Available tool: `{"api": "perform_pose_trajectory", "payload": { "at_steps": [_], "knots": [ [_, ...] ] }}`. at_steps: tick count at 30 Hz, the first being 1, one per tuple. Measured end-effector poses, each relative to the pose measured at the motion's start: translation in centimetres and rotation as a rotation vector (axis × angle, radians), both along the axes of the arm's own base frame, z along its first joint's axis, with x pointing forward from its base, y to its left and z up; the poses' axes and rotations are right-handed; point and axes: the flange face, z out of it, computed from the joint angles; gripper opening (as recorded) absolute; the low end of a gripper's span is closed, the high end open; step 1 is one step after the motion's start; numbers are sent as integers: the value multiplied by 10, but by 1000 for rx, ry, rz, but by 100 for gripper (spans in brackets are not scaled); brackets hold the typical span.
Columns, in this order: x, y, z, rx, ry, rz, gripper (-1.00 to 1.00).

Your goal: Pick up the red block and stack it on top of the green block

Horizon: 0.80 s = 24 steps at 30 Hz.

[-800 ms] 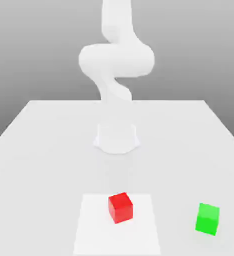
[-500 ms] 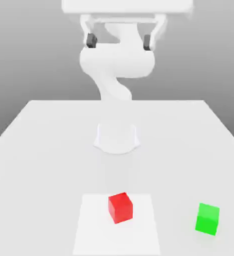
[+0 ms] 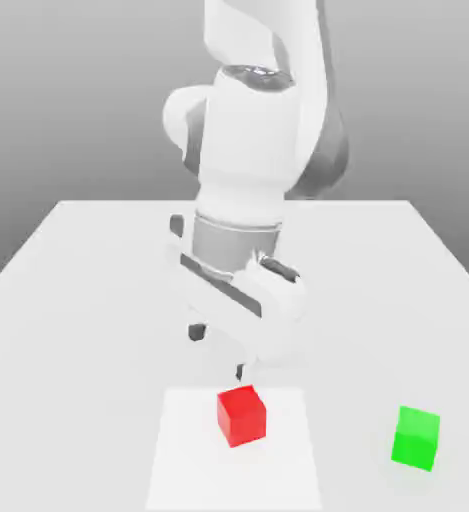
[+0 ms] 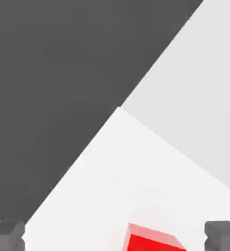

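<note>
The claw [image 3: 219, 352] hangs spread above the red block [image 3: 241, 415], apparently lining up to straddle it.

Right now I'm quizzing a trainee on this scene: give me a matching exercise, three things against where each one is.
Things:
1. red block
2. green block
3. tool

Places:
A. on bare table toward the exterior view's right
B. above the table, just behind the red block, open
C. on the lighter square patch

Pairs: 1-C, 2-A, 3-B
</note>
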Motion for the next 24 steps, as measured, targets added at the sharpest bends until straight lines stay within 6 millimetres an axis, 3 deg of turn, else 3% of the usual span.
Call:
{"api": "perform_pose_trajectory", "payload": {
  "at_steps": [4,13,21,22,24],
  "knots": [
    [-22,11,-35,77,47,-125,0],
    [-16,10,-61,95,36,-156,0],
    [-24,9,-102,89,51,-153,0],
    [-25,9,-105,88,53,-152,-100],
    [-25,9,-105,88,52,-152,-100]
  ]
}}
